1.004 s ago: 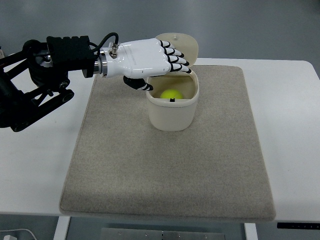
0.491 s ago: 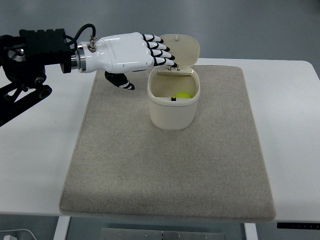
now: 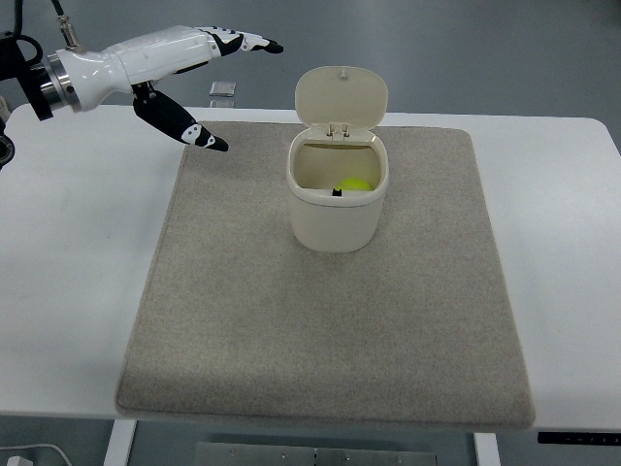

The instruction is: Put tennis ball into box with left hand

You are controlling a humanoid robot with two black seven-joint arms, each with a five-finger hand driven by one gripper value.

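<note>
Yellow-green tennis ball [image 3: 355,183] lies inside the cream plastic box [image 3: 336,216], low against its right inner wall, partly hidden by the rim. Hinged lid [image 3: 341,95] stands upright at the box's far edge; mouth open.

Left hand [image 3: 184,68], white shell with black finger joints, hangs up and to the left of the box, well apart from it, above the far left corner of the beige felt mat [image 3: 320,330]. Ball lies down and to the right from the hand. Fingers [image 3: 243,43] stretched flat toward the lid side, thumb [image 3: 184,127] splayed down toward the mat; nothing held. Forearm enters from the left edge, roughly level.

Right hand not visible.

Judgement: ball placed; only clearing away remains.
</note>
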